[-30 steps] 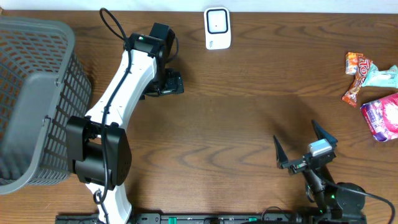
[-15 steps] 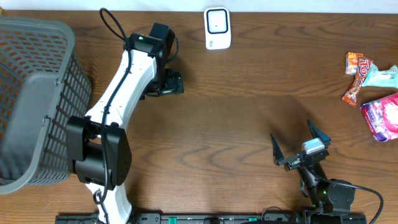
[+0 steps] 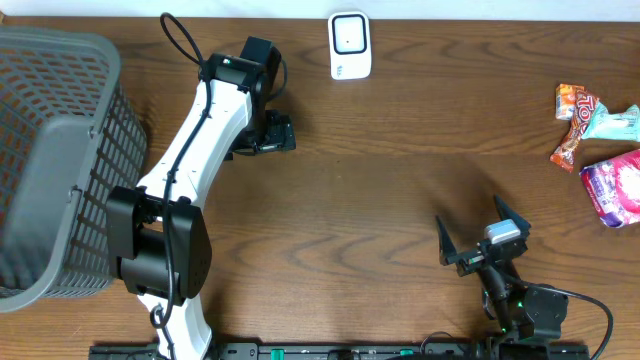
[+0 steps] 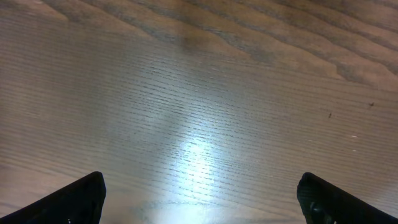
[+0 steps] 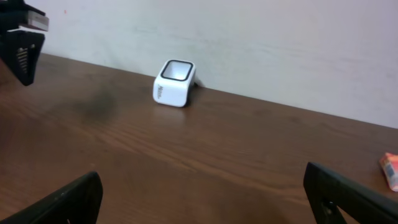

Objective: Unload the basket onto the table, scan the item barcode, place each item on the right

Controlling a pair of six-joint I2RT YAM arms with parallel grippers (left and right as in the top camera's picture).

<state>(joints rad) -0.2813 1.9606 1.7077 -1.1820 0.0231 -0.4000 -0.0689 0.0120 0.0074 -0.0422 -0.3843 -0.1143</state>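
Evidently task not begun. Left jaws fully apart, empty, over worktop (image 3: 380,190). Right jaws equally wide, empty, near front edge, facing scanner (image 3: 350,45). Snack packets (image 3: 580,120) lie at far right edge, untouched, well apart from scanner. Pick-up, presentation, scan all outstanding.

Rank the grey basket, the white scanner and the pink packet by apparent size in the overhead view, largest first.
1. grey basket: by far the largest, though the frame edge cuts it off.
2. pink packet and white scanner: they look alike. The frame edge cuts the packet, so these two stay unranked.
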